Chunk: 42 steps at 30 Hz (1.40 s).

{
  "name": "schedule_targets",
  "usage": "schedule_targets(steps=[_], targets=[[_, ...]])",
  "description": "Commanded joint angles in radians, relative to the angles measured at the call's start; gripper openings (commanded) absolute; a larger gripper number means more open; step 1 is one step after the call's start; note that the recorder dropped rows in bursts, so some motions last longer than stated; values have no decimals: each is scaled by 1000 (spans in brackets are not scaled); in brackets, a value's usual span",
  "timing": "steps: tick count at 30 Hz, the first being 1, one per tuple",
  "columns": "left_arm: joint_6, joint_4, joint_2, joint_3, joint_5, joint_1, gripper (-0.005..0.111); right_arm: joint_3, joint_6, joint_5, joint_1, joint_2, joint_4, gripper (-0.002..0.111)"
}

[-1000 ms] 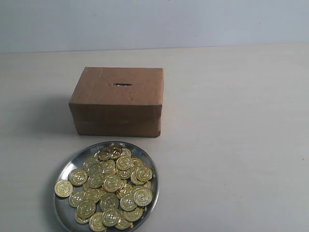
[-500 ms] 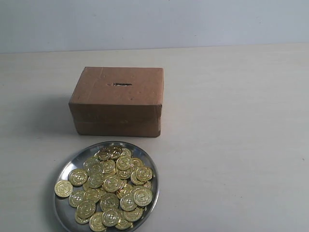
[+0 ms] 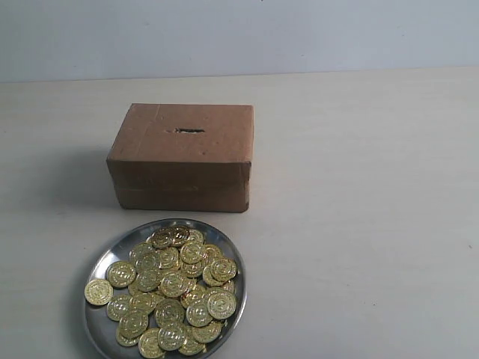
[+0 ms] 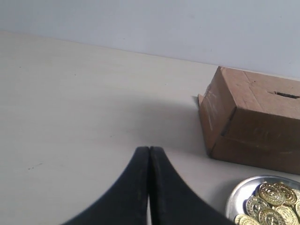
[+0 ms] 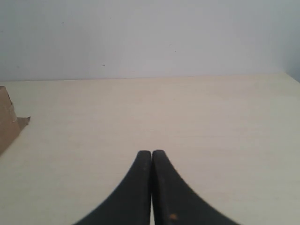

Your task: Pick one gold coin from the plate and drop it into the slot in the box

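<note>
A round silver plate [image 3: 102, 258] at the front of the table holds a heap of several gold coins [image 3: 174, 285]. Behind it stands the brown cardboard box [image 3: 182, 172], with a short dark slot [image 3: 189, 131] in its top face. Neither arm shows in the exterior view. In the left wrist view my left gripper [image 4: 149, 149] is shut and empty above bare table, with the box [image 4: 253, 126], its slot [image 4: 286, 95] and the plate's rim [image 4: 236, 200] off to one side. My right gripper [image 5: 151, 152] is shut and empty too; only a corner of the box [image 5: 7, 123] shows there.
The table [image 3: 359, 224] is a pale beige surface with a grey wall [image 3: 239, 37] behind its far edge. Nothing else stands on it in these views.
</note>
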Motion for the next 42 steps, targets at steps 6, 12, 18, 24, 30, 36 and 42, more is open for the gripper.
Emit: schedule_targets(steps=[6, 12, 18, 24, 30, 36, 42], targets=[[21, 5, -7, -1, 11, 3, 0, 6, -4, -9, -4, -6, 0, 0], [24, 5, -7, -1, 11, 3, 0, 6, -4, -9, -4, -6, 0, 0], [24, 5, -7, -1, 11, 3, 0, 6, -4, -9, -4, -6, 0, 0], [24, 5, -7, -1, 11, 3, 0, 6, -4, -9, -4, -6, 0, 0], [24, 5, -7, -1, 11, 3, 0, 6, -4, -9, -4, -6, 0, 0], [24, 5, -7, -1, 11, 3, 0, 6, -4, -9, -4, -6, 0, 0], [24, 5, -7, -1, 11, 3, 0, 6, -4, -9, -4, -6, 0, 0]])
